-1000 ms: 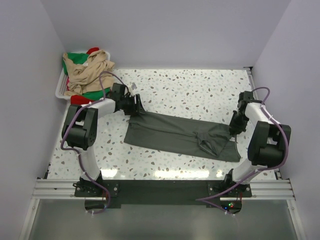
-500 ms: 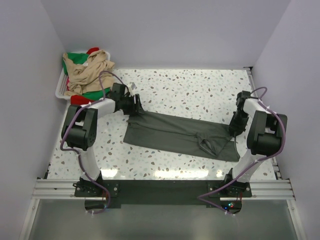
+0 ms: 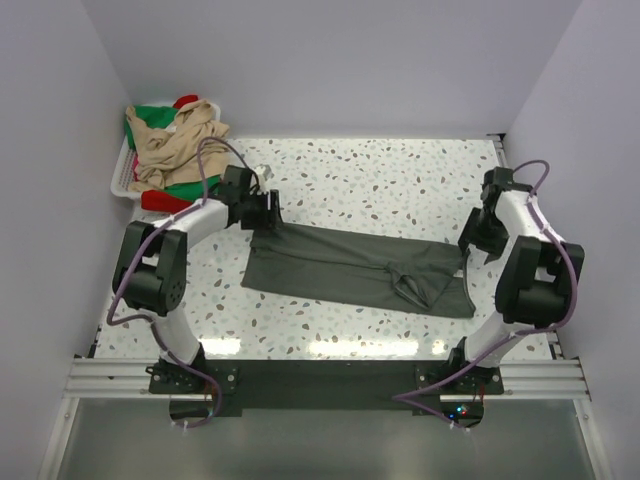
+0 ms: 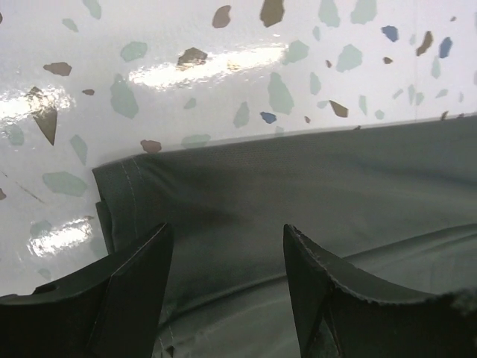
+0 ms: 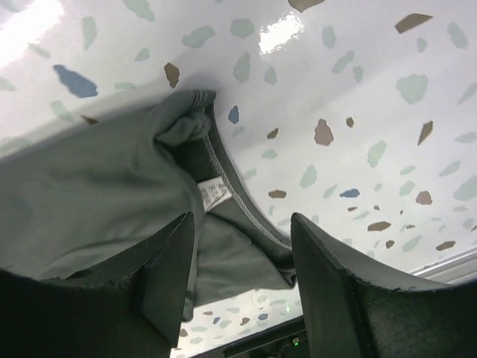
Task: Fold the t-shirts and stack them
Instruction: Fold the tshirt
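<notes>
One dark grey t-shirt [image 3: 355, 270] is laid across mid-frame on the worktop [image 3: 400, 180]; left fingers [image 4: 127, 298] and right fingers [image 5: 339, 298] are seen parted, apparently gripping nothing.

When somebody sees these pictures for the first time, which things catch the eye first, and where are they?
A long dark grey cloth t-shirt lies folded across the middle of the speckled white table. The left gripper and the right gripper hang open over its two ends. At the far left corner, a white plastic basket holds a heap of beige, green and red shirts.
</notes>
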Controlling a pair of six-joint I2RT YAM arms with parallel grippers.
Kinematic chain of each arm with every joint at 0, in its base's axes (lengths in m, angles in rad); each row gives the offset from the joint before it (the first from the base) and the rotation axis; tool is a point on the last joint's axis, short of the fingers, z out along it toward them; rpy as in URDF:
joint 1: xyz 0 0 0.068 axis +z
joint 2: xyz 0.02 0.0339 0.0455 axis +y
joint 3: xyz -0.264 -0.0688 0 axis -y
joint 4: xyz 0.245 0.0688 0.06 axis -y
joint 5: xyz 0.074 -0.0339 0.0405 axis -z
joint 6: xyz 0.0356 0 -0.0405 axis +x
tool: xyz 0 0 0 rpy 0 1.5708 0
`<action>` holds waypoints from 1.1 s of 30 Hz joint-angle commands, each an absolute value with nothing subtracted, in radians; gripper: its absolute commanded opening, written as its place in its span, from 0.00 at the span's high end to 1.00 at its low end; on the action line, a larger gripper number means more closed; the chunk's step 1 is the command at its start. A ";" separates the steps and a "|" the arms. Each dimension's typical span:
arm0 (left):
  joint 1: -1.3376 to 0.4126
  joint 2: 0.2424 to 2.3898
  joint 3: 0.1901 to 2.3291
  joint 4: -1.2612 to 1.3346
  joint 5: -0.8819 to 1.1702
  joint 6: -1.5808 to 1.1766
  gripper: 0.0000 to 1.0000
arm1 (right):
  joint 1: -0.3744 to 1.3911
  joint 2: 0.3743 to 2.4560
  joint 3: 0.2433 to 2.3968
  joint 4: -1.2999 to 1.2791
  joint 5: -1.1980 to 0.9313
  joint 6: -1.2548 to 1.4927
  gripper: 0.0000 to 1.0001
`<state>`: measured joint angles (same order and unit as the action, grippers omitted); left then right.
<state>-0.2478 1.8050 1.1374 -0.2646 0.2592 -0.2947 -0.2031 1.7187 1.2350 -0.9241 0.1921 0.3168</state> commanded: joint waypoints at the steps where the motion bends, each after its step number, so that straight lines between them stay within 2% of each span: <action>1: -0.276 1.703 1.131 -0.270 0.241 -0.267 0.34 | -0.183 1.588 1.270 -0.974 0.183 0.337 0.41; 8: -0.302 1.664 1.046 -0.227 0.304 -0.285 0.34 | -0.055 1.505 1.125 -0.907 0.062 0.428 0.41; 13: -0.304 1.686 0.966 -0.172 0.353 -0.298 0.34 | -0.008 1.557 1.042 -0.810 0.002 0.480 0.41; 19: -0.304 1.710 0.936 -0.181 0.334 -0.293 0.34 | -0.008 1.676 1.048 -0.746 -0.005 0.488 0.42; 27: -0.304 1.669 0.890 -0.245 0.304 -0.291 0.34 | -0.008 1.903 1.213 -0.742 0.029 0.482 0.43; 33: -0.307 1.602 0.819 -0.271 0.334 -0.327 0.34 | 0.017 2.121 1.469 -0.807 0.066 0.482 0.43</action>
